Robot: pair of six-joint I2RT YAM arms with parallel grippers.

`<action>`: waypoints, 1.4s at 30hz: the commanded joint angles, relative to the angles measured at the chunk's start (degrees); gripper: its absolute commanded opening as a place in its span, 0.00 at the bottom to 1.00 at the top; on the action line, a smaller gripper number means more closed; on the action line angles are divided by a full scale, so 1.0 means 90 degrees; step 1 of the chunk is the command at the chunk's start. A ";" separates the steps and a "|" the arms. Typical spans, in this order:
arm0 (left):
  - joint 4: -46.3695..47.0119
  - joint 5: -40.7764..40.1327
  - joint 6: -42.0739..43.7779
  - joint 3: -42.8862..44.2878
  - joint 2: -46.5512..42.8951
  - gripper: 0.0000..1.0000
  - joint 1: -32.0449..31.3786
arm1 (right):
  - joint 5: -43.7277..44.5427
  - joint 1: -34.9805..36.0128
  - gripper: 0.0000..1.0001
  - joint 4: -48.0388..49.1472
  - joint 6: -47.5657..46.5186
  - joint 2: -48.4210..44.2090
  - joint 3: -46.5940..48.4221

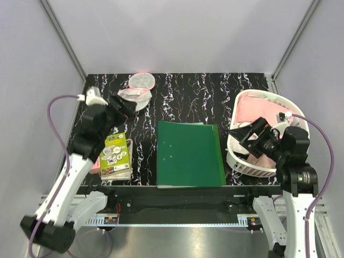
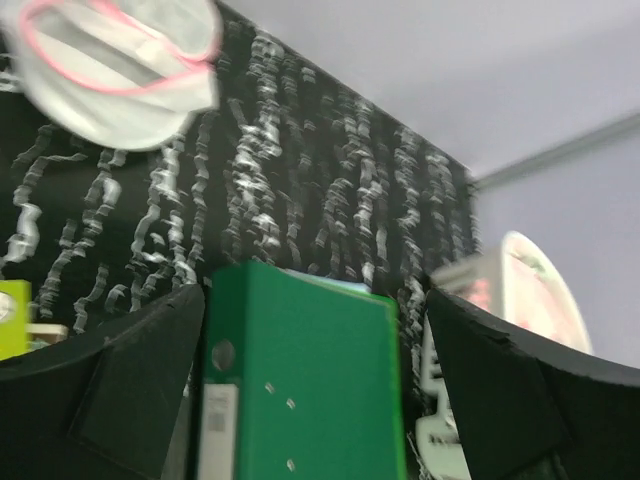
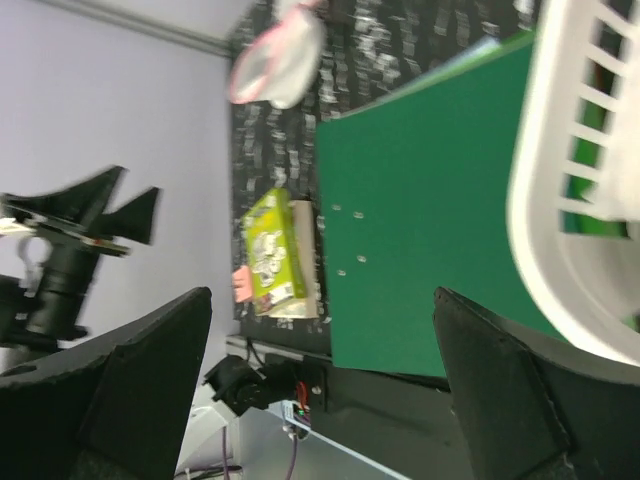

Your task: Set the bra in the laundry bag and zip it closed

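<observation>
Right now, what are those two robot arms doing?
Neither arm is holding anything. The left fingers are open and hover right beside the laundry bag at the back left of the table. The right fingers are open too, over the white basket on the right, where a pink cloth, probably the bra, lies. A green folder lies between the arms. The bagging looks not yet begun.

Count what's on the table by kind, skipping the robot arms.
Laundry bag: 1
Green binder: 1
White basket: 1
Pink cloth in the basket: 1
Booklets: 2
Pink item under booklet: 1
Total: 7
</observation>
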 commanded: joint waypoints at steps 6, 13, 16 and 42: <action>-0.1335 -0.0666 -0.0477 0.2097 0.3241 0.99 0.1406 | 0.0781 -0.0026 1.00 -0.2240 -0.1700 0.1734 0.1628; -0.1619 -0.0295 -0.0360 0.3622 0.5546 0.90 0.1806 | 0.0626 -0.0026 1.00 -0.2514 -0.2637 0.2907 0.2693; -0.1589 -0.0159 -0.0106 0.4285 0.6464 0.88 0.1816 | 0.0694 -0.0026 1.00 -0.2446 -0.2745 0.3064 0.2869; -0.0234 0.3170 0.0774 0.4642 0.7298 0.00 0.0871 | 0.0987 0.1301 0.94 -0.0993 -0.2708 0.7016 0.5348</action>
